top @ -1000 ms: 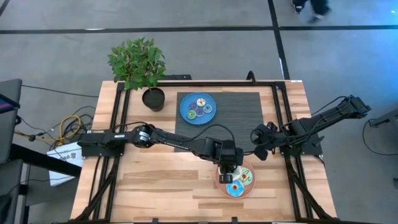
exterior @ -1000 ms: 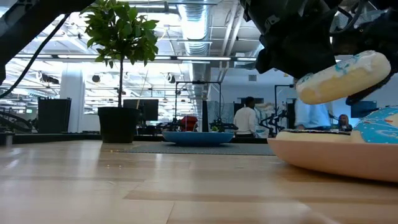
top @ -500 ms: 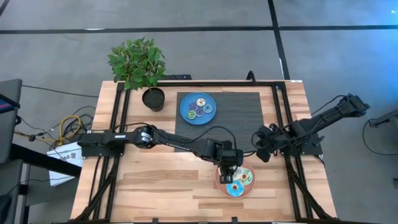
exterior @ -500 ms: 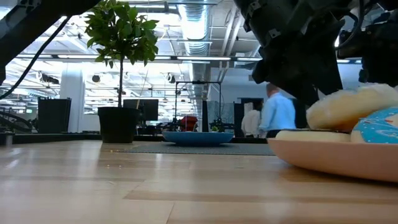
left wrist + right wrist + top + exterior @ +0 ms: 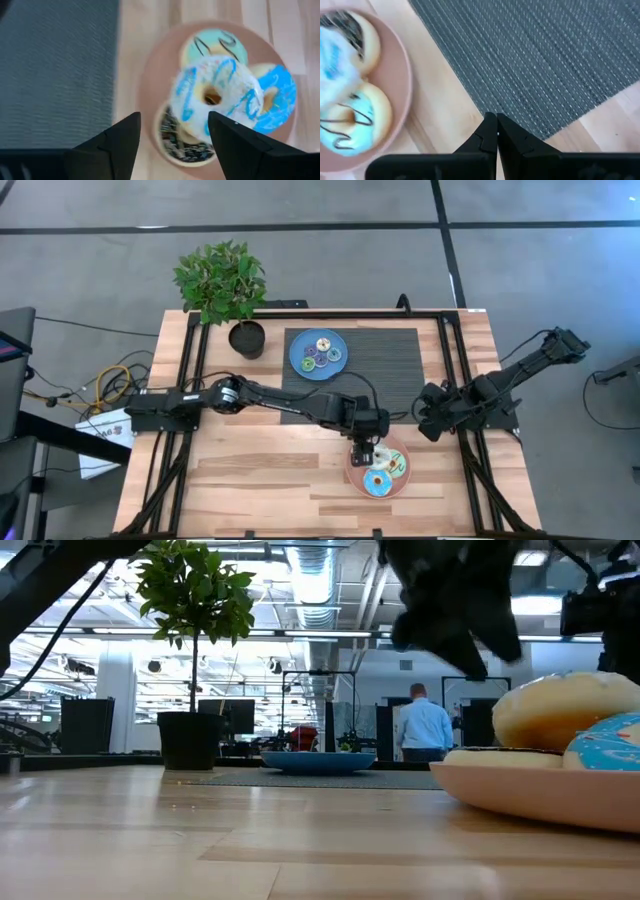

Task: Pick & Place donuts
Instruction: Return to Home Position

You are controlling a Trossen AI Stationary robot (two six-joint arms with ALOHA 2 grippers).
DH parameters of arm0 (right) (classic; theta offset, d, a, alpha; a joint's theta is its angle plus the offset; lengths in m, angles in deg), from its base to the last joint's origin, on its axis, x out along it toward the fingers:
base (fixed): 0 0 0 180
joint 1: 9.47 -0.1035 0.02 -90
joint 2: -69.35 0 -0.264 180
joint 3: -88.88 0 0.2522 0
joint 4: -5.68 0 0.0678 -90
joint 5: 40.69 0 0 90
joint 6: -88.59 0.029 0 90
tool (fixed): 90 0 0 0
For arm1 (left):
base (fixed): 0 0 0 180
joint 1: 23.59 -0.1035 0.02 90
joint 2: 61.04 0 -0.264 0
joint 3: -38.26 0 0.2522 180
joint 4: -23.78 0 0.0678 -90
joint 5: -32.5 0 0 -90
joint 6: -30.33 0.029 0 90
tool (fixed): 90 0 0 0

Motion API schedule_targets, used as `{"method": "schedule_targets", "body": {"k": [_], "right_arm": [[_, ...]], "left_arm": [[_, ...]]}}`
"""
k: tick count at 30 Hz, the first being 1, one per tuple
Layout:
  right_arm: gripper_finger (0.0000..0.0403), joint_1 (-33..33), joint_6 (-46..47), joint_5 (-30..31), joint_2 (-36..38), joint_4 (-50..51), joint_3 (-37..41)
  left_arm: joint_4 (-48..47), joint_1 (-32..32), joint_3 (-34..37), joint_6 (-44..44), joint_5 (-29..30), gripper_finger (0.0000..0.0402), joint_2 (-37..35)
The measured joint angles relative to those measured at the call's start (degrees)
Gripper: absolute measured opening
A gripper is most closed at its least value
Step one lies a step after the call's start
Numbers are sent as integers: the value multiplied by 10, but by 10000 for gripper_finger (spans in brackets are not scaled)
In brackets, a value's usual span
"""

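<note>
Big white donut [image 5: 215, 95], blue-striped, sits perched on top of the pile in the pink plate [image 5: 150, 85], leaning across a light blue one [image 5: 215, 44], a bright blue one [image 5: 274, 97] and a dark-sprinkled one [image 5: 181, 144]. That plate lies near the table edge opposite the plant [image 5: 222, 280], right of the middle. The tiny donuts [image 5: 319, 354] are up on the blue plate [image 5: 295, 356], on the dark mat [image 5: 545, 60] toward the plant's edge. I see no donut off a plate, so by my read the placing is finished and this is the retreat to rest.

Left gripper [image 5: 174, 117] hangs just above the pink plate's mat-side rim, claw apart, nothing in it. Right gripper [image 5: 493, 118] waits over the mat's corner by the table's right edge, claw pressed together and empty.

Next call: the left arm wants a clean rise first, then a fold back to the left edge, because a sideways sweep at this height could clip that perched white donut.
</note>
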Motion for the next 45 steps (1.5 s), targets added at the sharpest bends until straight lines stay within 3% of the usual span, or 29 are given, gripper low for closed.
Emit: {"method": "schedule_targets", "body": {"k": [8, 11, 17, 21, 24, 27, 30, 37, 45], "right_arm": [[0, -32, 53, 22, 41, -1, -1], [0, -43, 65, 22, 47, -3, -1], [0, -58, 76, 26, 48, -19, -1], [0, -68, 76, 50, 48, -37, -1], [0, -75, 76, 50, 48, -41, -1], [0, -83, 77, 50, 48, -50, -1], [0, -91, 76, 50, 48, -52, -1], [0, -95, 76, 73, 48, -52, -1], [0, -95, 76, 83, 46, -55, -1]], "left_arm": [[-29, 1, 0, 71, 82, 208, -61], [-67, -2, 0, 92, 95, 160, -78], [-138, -22, 0, 127, 92, 18, -89], [-148, -35, 17, 121, 67, 11, -90], [-157, -32, 67, 107, 60, 3, -110], [-131, -23, 170, 94, 85, 3, -174], [-66, -25, 331, 49, 105, 1, -273], [267, -43, 756, -36, 79, 0, -585], [570, -59, 1102, 79, 24, 0, -899]]}}
